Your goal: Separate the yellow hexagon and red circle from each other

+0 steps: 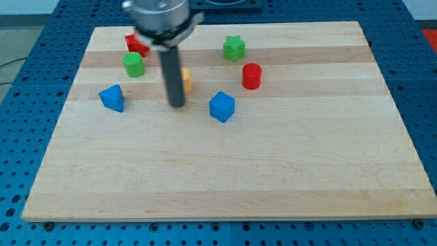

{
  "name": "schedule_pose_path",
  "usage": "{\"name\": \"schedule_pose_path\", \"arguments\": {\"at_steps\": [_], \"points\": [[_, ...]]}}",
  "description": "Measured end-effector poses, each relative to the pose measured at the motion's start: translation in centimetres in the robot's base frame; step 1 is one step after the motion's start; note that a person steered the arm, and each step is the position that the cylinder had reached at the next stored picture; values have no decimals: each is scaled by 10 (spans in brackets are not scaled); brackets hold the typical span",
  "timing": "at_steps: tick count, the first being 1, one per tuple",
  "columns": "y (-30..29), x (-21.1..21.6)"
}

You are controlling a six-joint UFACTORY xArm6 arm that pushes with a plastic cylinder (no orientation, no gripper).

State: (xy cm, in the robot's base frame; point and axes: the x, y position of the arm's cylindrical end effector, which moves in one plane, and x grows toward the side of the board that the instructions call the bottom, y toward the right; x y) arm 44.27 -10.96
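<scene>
Rod tip down beside the yellow block on a pale plank bench, red cylinder off at its 3 o'clock.

The bench (pixel 273 171) is a smooth board of light wooden strips lying on a blue perforated surface (pixel 423 82). The arm (pixel 162 14) comes in from 12 o'clock as a grey metal housing, blurred, with a straight dark rod hanging upright; it carries no fingers, so nothing is open or holding. My tip (pixel 177 104) sits touching or just beside the yellow hexagon (pixel 186 80), which is largely hidden behind the rod. The glossy red circle (pixel 252 76), an upright cylinder, stands apart from it. A blue cube (pixel 222 106) lies at the tip's 3 o'clock, a blue wedge (pixel 112 98) at 9 o'clock. A green cylinder (pixel 133 65), a red block (pixel 136 44) and a green star (pixel 234 48) lie toward 12 o'clock.
</scene>
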Motion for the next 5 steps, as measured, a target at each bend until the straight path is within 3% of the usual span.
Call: {"name": "schedule_pose_path", "arguments": {"at_steps": [1,2,3,4,5], "points": [[34,67],[140,43],[210,-30],[202,-72],[175,-77]]}}
